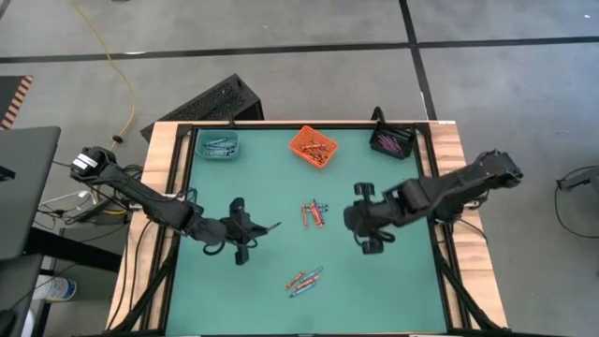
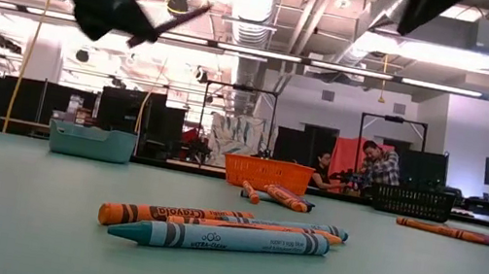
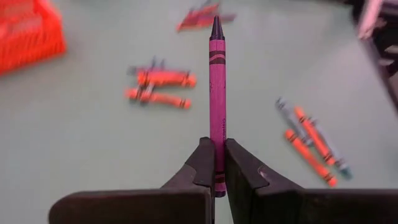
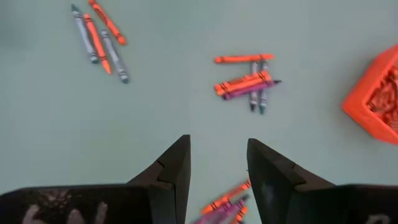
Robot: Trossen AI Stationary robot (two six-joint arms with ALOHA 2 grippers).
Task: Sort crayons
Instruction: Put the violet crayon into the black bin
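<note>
Three bins stand along the far edge of the table (image 1: 393, 300): one bin (image 1: 217, 145) at the left, one (image 1: 313, 146) in the middle, one (image 1: 392, 141) at the right (each holds crayons). A crayon cluster (image 1: 314, 213) lies at the centre, between both arms; another cluster (image 1: 305, 279) lies nearer the front edge.

I see open mat (image 1: 393, 281) on both sides; crayon clusters (image 1: 314, 213) block the middle, bins (image 1: 313, 146) line the far edge.
</note>
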